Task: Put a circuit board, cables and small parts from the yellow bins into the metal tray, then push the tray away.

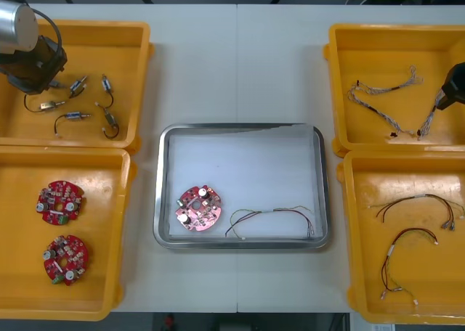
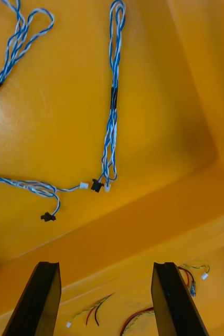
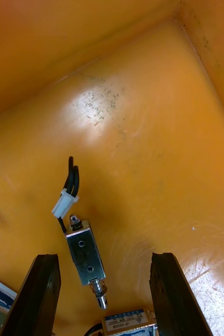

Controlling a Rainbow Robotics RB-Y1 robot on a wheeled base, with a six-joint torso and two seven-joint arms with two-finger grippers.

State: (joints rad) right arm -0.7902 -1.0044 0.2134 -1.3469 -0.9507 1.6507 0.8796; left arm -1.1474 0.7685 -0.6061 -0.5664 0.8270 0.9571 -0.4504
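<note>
Our right hand (image 2: 106,265) hangs open, empty, over the far right yellow bin (image 1: 378,44). The metal tray (image 1: 159,200), mid surface (image 1: 240,62), holds a circuit board (image 1: 197,208) and a cable (image 1: 272,218). Our left hand (image 3: 104,256) gapes empty above a small metal part (image 3: 84,255) in the far left bin (image 1: 109,37): rigid, slick; we'd clamp its flat sides.

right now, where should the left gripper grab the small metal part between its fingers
By its rectangular body, from straight above: the small metal part lies flat in the yellow bin, lengthwise inside the open left gripper, whose fingers should close on its flat long sides. Avoid the pin and wires.
</note>
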